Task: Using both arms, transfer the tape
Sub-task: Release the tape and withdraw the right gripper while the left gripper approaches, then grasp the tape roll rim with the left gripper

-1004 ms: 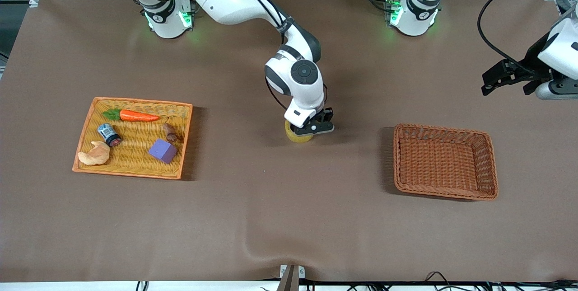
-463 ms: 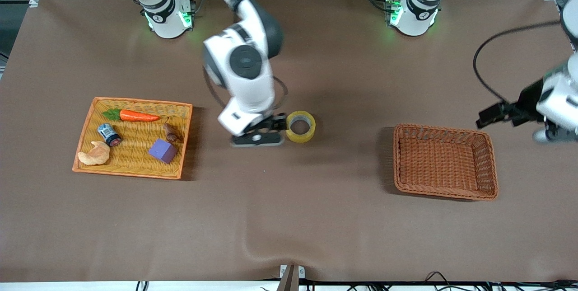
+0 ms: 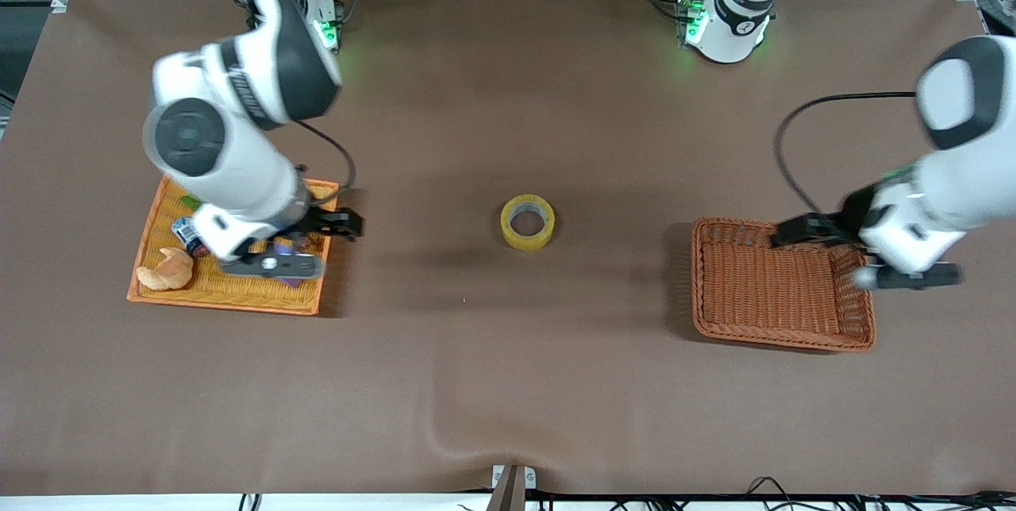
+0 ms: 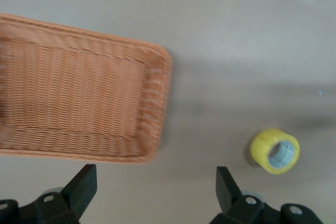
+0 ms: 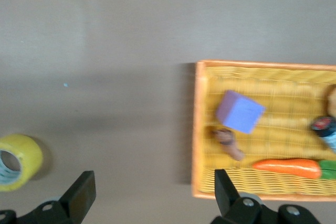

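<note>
The tape (image 3: 527,222) lies alone on the tabletop (image 3: 508,384); the right gripper (image 3: 337,224), jaws spread, hangs over the yellow tray (image 3: 230,298), the left gripper (image 3: 802,230), jaws spread, over the brown basket (image 3: 782,336).

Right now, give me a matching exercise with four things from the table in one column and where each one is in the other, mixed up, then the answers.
Things:
1. tape
2. left gripper
3. right gripper
4. croissant

Places:
A. in the flat yellow tray
B. over the edge of the yellow tray, open
C. on the bare cloth between tray and brown basket
D. over the brown basket, open

Pairs: 1-C, 2-D, 3-B, 4-A
</note>
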Motion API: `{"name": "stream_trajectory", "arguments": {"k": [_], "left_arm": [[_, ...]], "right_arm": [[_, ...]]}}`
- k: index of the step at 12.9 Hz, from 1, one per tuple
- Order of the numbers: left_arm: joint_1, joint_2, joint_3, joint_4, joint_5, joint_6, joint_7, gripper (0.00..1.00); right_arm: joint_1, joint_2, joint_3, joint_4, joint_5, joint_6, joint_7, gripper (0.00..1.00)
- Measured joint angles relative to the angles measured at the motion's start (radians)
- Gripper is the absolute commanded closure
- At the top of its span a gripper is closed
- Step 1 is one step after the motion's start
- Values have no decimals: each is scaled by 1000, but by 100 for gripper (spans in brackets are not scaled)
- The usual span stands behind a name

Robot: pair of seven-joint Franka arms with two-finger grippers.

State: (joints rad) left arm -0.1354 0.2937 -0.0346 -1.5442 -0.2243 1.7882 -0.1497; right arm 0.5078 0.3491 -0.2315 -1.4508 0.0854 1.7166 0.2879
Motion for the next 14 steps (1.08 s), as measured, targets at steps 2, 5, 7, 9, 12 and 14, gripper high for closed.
{"name": "stream_trajectory", "arguments": {"k": [2,5,7,9,12,14], "left_arm": [[-150,48,-4,-1,28,0,-124,0],[-377,145,-5,-1,158,24,-378,0],[-458,211,-3,0,189,139,-532,0],[-492,273,-2,2,192,253,-651,0],[-561,350,1,6,196,289,-734,0],[-589,391,5,22,204,298,-748,0]], "right_arm": [[-88,-45,-1,-20,0,-6,-124,0],[-224,-83,-1,-22,0,-3,-205,0],[-293,-95,-1,-22,3,-3,-311,0],[-339,-103,0,-22,5,-8,-376,0],[-349,-114,4,-20,6,-64,-382,0],[-348,-119,10,-19,5,-78,-382,0]]}}
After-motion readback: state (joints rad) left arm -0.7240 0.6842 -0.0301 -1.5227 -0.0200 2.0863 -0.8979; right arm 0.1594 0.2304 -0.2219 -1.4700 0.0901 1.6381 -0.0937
